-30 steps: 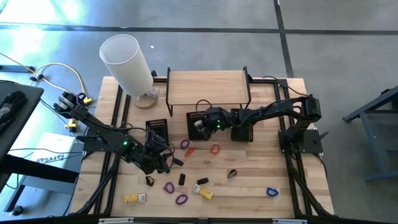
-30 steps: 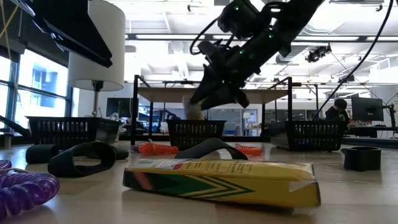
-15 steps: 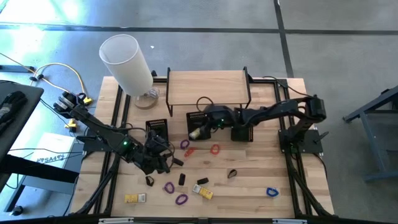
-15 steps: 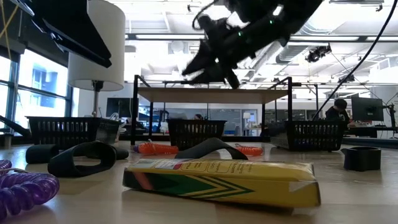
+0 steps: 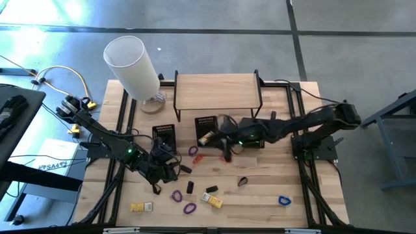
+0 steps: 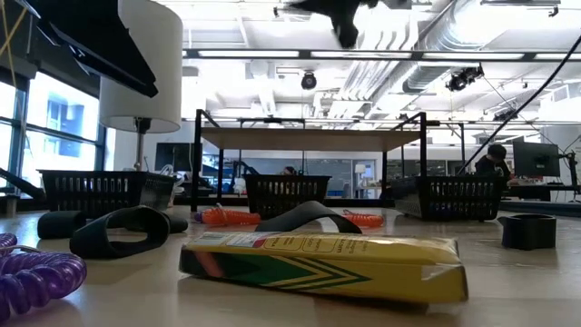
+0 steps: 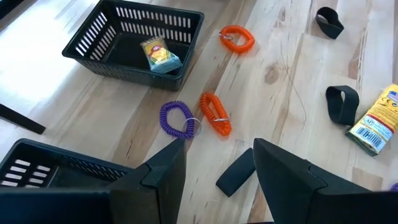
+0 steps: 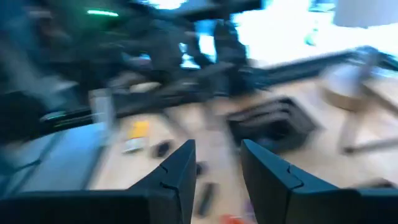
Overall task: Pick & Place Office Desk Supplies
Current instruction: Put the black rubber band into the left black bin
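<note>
Desk supplies lie loose on the wooden table (image 5: 273,208): purple coil bands (image 5: 177,195), an orange coil (image 7: 214,115), a blue coil (image 5: 283,200), black pieces (image 5: 190,187) and yellow boxes (image 5: 211,200). A yellow packet (image 5: 204,138) lies in the middle black basket (image 5: 207,123). My left gripper (image 5: 168,166) hovers open near the left basket (image 5: 164,135), above a black piece (image 7: 236,179). My right gripper (image 5: 220,144) is raised beside the middle basket, open, with nothing between its fingers (image 8: 180,177).
A tall white cylinder lamp (image 5: 133,62) stands at the far left. A wooden shelf on a black frame (image 5: 218,91) stands at the far middle. A third basket (image 5: 255,140) sits under my right arm. A long yellow box (image 6: 318,263) lies near the front edge.
My right gripper has let go of the pale packet, which now lies in the middle basket. The gripper has risen out of the basket, pulled back toward the table's right and near side, and tipped up toward level. My left arm has kept still.
</note>
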Action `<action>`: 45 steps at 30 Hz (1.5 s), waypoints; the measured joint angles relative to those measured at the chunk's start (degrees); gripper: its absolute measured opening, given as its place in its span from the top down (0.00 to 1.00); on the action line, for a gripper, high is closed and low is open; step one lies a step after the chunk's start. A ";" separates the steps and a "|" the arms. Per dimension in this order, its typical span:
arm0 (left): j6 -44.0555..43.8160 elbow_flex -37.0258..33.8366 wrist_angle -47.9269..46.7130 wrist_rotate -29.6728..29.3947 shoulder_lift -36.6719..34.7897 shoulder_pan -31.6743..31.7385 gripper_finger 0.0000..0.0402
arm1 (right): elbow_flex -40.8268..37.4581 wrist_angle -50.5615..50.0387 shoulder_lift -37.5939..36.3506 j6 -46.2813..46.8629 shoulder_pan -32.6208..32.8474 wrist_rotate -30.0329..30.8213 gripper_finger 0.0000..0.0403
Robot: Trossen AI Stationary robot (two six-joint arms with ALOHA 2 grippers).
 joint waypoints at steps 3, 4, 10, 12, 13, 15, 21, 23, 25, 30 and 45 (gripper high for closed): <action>-0.02 0.00 -0.50 0.10 0.00 -0.02 0.56 | 0.05 -5.23 -4.32 0.12 3.99 -5.20 0.72; -0.02 0.02 -0.49 0.11 0.00 -0.14 0.56 | 0.05 -7.32 -5.60 0.99 5.34 -7.33 0.72; 0.16 0.02 -0.62 0.26 0.00 -0.31 0.56 | 0.04 -23.47 -9.06 11.56 13.95 -15.82 0.74; 0.33 0.02 -0.62 0.24 0.00 -0.28 0.56 | 0.04 -27.36 -9.08 16.79 17.15 -15.36 0.74; 0.35 0.02 -0.62 0.24 0.00 -0.28 0.56 | 0.04 -29.27 -8.85 19.05 18.70 -14.64 0.74; 0.35 0.02 -0.62 0.20 0.00 -0.16 0.56 | 0.02 -31.25 -7.89 23.41 21.42 -12.85 0.74; 0.39 0.02 -0.62 -0.11 0.00 0.23 0.56 | 0.00 -26.67 -5.18 32.64 25.57 -7.42 0.73; 0.39 0.02 -0.60 -0.09 0.00 0.68 0.56 | 0.00 -24.39 -4.46 31.56 25.62 -6.26 0.72; 0.37 0.02 -0.41 -0.11 0.00 1.18 0.56 | -0.02 -20.99 -3.71 28.65 25.44 -4.59 0.71; -0.57 0.02 -0.29 -0.11 0.00 1.84 0.56 | 0.00 -13.29 -2.28 23.50 24.66 2.79 0.67; -0.75 0.02 0.21 0.50 0.00 1.60 0.56 | 0.00 -4.40 -1.99 6.22 22.95 5.90 0.63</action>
